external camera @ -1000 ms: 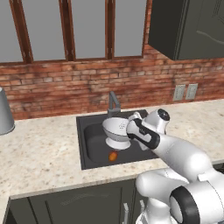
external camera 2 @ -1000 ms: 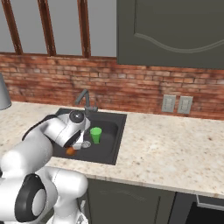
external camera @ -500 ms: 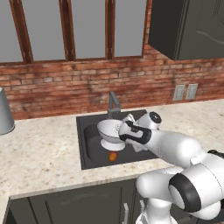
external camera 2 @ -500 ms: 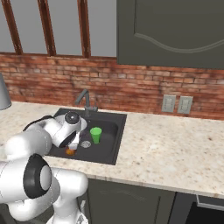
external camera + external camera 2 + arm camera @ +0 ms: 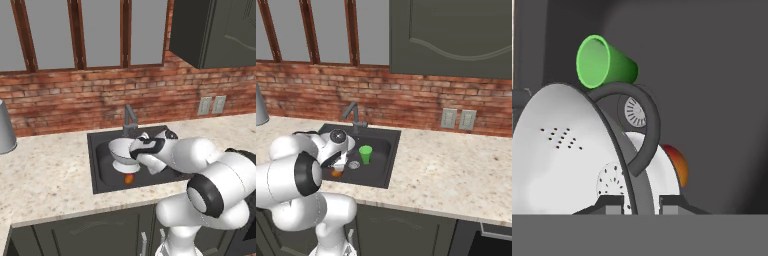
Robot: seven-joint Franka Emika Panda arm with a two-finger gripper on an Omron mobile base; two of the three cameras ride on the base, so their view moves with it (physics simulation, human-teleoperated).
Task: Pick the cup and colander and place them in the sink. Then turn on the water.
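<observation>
Tool [image 5: 641, 200] grips colander [image 5: 567, 150] rim (cup [image 5: 604, 62] beyond) in sink [image 5: 102, 172]

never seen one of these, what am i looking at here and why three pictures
It is a rendered kitchen with a white robot arm on a base that can drive. Two cameras ride on that base, one behind the arm to its left and one to its right, so they show the same scene from two sides. The third camera sits on the hand and looks along the pincer.

The arm reaches into a dark sink set in a speckled counter, below a faucet and a brick wall. The pincer is shut on the rim of a white colander, holding it low in the sink. A green cup stands upright in the basin near the round drain. Something small and orange lies in front of the colander. No water is running.
</observation>
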